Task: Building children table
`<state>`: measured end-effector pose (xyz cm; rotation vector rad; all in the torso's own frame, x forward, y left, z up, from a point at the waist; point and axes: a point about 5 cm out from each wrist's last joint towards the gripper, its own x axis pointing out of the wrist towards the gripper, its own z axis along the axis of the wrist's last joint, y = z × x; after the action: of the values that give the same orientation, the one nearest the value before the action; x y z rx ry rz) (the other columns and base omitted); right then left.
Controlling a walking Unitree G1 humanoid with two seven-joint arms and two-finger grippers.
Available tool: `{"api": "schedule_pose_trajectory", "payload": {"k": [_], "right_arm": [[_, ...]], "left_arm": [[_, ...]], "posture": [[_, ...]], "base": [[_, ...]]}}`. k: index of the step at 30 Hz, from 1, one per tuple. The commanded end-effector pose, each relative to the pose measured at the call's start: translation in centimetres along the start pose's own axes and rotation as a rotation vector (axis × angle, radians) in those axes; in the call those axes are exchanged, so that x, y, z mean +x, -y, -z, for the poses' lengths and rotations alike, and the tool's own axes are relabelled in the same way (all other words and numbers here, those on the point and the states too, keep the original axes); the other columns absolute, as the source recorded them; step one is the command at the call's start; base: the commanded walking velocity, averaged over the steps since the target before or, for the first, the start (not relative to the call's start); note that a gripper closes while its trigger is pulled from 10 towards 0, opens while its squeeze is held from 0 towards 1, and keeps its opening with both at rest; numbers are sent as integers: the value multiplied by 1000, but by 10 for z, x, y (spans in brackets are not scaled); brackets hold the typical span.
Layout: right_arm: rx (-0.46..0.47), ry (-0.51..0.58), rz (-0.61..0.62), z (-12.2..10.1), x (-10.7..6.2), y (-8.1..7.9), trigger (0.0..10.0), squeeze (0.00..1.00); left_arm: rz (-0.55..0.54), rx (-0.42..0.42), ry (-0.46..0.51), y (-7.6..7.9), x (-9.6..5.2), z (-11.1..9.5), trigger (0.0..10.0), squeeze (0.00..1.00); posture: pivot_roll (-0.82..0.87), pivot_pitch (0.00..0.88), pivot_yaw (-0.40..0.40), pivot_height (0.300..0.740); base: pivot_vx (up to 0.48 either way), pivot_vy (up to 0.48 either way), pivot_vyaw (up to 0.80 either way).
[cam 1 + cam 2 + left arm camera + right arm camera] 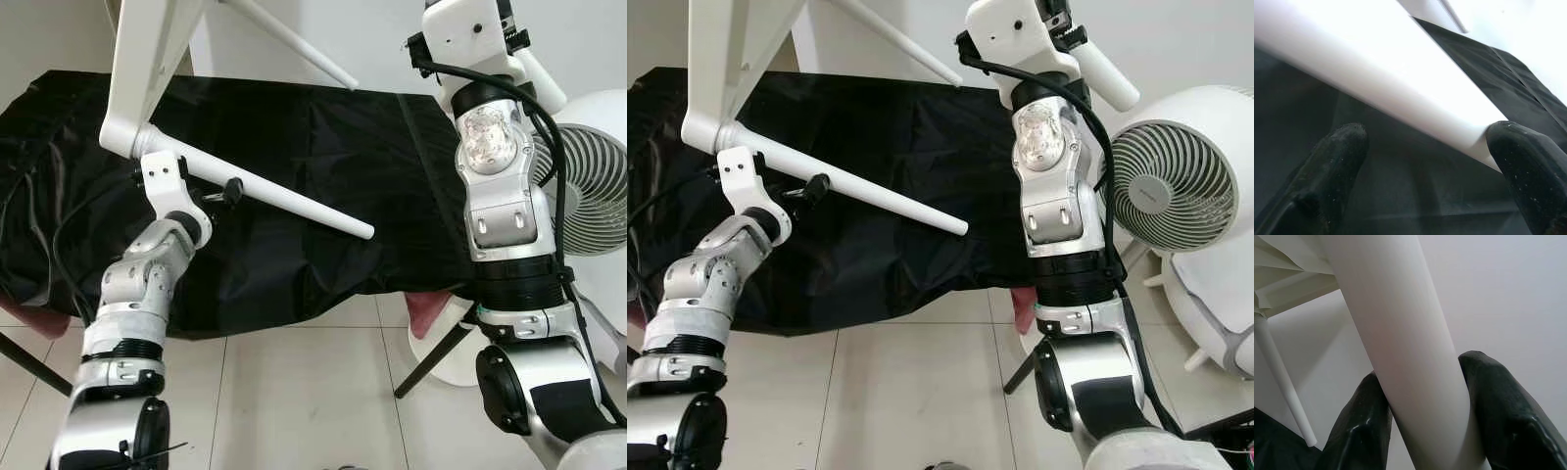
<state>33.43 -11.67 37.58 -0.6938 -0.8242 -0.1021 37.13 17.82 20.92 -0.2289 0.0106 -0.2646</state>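
A white children's table (147,49) is held up and tilted over a black cloth. One white leg (284,201) slants down from its corner to the right, and a second leg (294,44) at the back slants the same way. My left gripper (223,191) is just under the slanting leg near the corner. In the left wrist view its fingers (1337,161) stand open, with the leg (1400,83) lying across beyond them. My right gripper (1425,396) is raised at the upper right, shut on another white leg (1400,333), whose end (1107,73) sticks out past the wrist.
The black cloth (323,176) covers a low, wide surface ahead. A white fan (1161,186) stands on the right beside my right arm. A pink object (426,313) and a dark slanted rod (431,357) lie near the tiled floor (304,392).
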Motion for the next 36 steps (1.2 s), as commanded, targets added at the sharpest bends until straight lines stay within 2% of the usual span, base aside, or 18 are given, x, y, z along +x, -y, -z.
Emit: {"api": "schedule_pose_trajectory", "payload": {"k": [1,2,3,4,5,6,7,8,10,16,17,18,20,22,32,34,35,36], "right_arm": [[296,194,87,-39,0,7,0,0],[296,194,87,-39,0,7,0,0],[296,194,88,-40,0,7,0,0],[306,194,88,-39,-1,7,0,0],[306,194,88,-39,-1,7,0,0],[314,198,90,-40,-1,7,0,0],[338,195,89,-39,-2,6,0,0],[338,195,89,-39,-2,6,0,0],[391,185,87,-38,-2,5,0,0],[416,185,101,-39,-3,8,0,0],[417,178,104,-37,-4,8,0,0],[417,178,104,-37,-4,8,0,0],[417,138,110,-29,-9,8,0,0],[423,105,111,-21,-14,6,0,0],[422,70,110,-11,-22,5,0,0],[416,33,108,0,-27,3,0,0],[416,33,108,0,-27,3,0,0],[414,10,107,7,-29,2,0,0]], "left_arm": [[20,41,-50,-4,0,7,10000,831],[20,41,-50,-4,0,7,10000,831],[41,41,-47,-6,-2,4,10000,694],[51,-55,-24,-9,-2,-1,10000,180],[51,-55,-24,-9,-2,-1,10000,180],[69,-142,10,-11,-2,-8,10000,0],[108,-290,69,-9,-3,-16,10000,0],[108,-290,69,-9,-3,-16,10000,0],[167,-432,144,-5,-3,-24,10000,0],[75,-423,221,-7,7,-33,10000,0],[46,-395,226,-7,9,-35,0,0],[46,-395,226,-7,9,-35,0,0],[21,-283,222,-5,10,-35,0,0],[19,-217,230,-2,9,-35,0,0],[12,-150,263,1,4,-39,0,0],[-36,-27,378,3,-4,-56,0,0],[-36,-27,378,3,-4,-56,0,0],[-60,26,431,4,-9,-65,0,0]], "posture": [[-106,96,30,740],[-106,96,30,740],[-106,96,30,740],[-106,96,30,740],[-106,96,30,740],[-103,95,29,740],[-101,95,28,740],[-101,95,28,740],[-101,95,28,740],[-106,94,27,740],[-109,93,29,740],[-109,93,29,740],[-109,94,31,740],[-106,96,29,740],[-101,96,26,740],[-103,94,21,740],[-103,94,21,740],[-103,94,21,740]], "base": [[0,0,0],[0,0,0],[0,0,0],[0,0,0],[0,0,0],[0,0,0],[0,0,0],[0,0,0],[0,0,0],[0,0,0],[0,0,0],[0,0,0],[0,0,0],[0,0,0],[0,0,0],[0,0,0],[0,0,0],[0,0,0]]}}
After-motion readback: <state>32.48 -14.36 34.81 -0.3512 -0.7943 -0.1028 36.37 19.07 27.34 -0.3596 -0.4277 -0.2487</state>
